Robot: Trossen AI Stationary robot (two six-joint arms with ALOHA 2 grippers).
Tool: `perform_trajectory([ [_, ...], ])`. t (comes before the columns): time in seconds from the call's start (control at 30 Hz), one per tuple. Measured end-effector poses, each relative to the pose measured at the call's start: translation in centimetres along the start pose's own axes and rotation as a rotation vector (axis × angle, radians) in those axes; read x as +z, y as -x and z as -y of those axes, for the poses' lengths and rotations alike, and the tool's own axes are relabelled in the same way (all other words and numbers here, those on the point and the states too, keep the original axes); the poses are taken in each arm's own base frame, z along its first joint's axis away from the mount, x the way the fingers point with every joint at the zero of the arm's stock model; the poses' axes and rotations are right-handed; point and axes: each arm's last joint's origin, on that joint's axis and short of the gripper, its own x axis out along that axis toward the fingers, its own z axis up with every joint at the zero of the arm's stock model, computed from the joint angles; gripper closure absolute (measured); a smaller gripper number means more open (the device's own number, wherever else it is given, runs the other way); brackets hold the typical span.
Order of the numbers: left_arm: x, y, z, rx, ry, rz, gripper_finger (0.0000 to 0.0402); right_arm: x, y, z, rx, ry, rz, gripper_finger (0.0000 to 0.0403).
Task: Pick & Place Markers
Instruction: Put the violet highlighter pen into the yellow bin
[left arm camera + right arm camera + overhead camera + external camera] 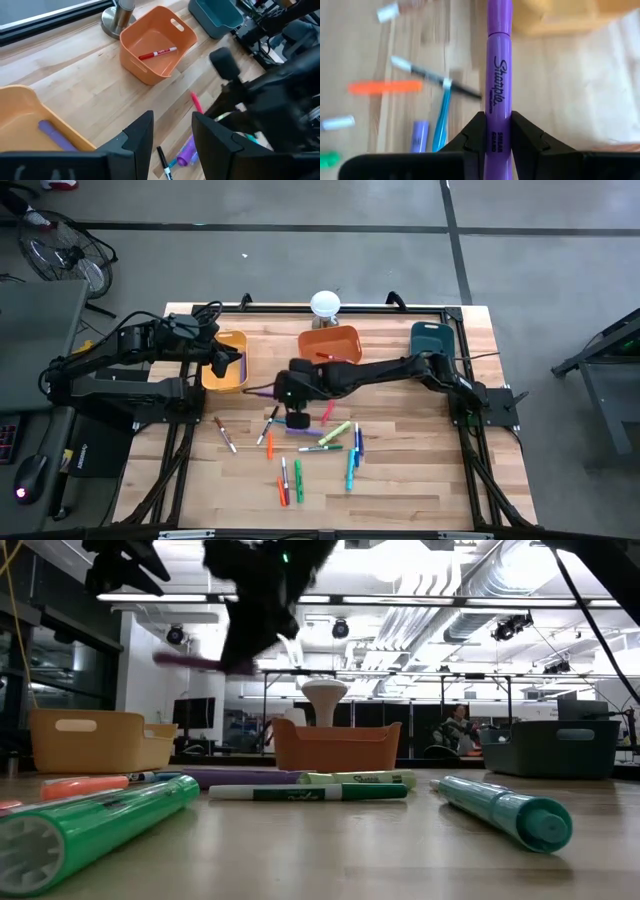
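We have a purple Sharpie highlighter (498, 95) pinched between the right gripper (498, 131) fingers, lifted clear of the table just in front of the orange bin (331, 346) and pointing toward the yellow bin (226, 361). Progress looks early to us: the orange bin holds one red-capped white marker (157, 52), the yellow bin one purple marker (56, 135), and most of the markers — green, orange, teal, blue, red — lie scattered on the tabletop (420, 470) in front of the orange bin. We cannot see whether the teal bin (432, 337), to the right of the orange one, holds anything.

The left gripper (172, 131) hovers over the yellow bin, fingers spread and empty.

The markers are slim, smooth plastic cylinders with ribbed caps; the bins are matte plastic, rounded at the corners, with slot handles. The table is pale planked wood, and a white mushroom-shaped lamp (325, 305) stands behind the orange bin.
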Motion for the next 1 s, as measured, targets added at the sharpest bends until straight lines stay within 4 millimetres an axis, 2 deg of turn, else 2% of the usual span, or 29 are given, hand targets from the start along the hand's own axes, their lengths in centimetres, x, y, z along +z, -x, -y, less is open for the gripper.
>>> perform_trajectory([
  [0.1, 0.1, 0.0, 0.1, -0.015, -0.02, 0.009, 0.0268, 1.4, 1.4, 0.7, -0.01, 0.009, 0.046, 0.0348],
  [0.23, 0.5, 0.5, 0.5, -0.12, -0.089, 0.048, 0.0268, 2.6, 3.4, 1.7, -0.061, 0.031, 0.052, 0.0348],
  [0.43, 1.4, 2.8, 1.2, -0.295, -0.241, 0.252, 0.0268, 4.6, 7.1, 2.5, -0.101, 0.079, 0.112, 0.0348],
  [0.6, 1.9, 5.2, 1.3, -0.375, -0.301, 0.445, 0.0268, 5.3, 11.4, 3.7, -0.151, 0.05, 0.235, 0.0348],
  [0.7, 2.3, 6.1, 1.5, -0.41, -0.323, 0.537, 0.0268, 6.2, 14.4, 4.5, -0.206, 0.031, 0.351, 0.0348],
  [0.83, 2.8, 6.1, 1.9, -0.422, -0.362, 0.601, 0.0268, 7.7, 17.8, 4.8, -0.199, 0.026, 0.568, 0.0348],
  [1.0, 3.8, 5.1, 2.8, -0.446, -0.395, 0.632, 0.0268, 9.3, 20.0, 5.0, -0.184, 0.033, 0.801, 0.0348],
])
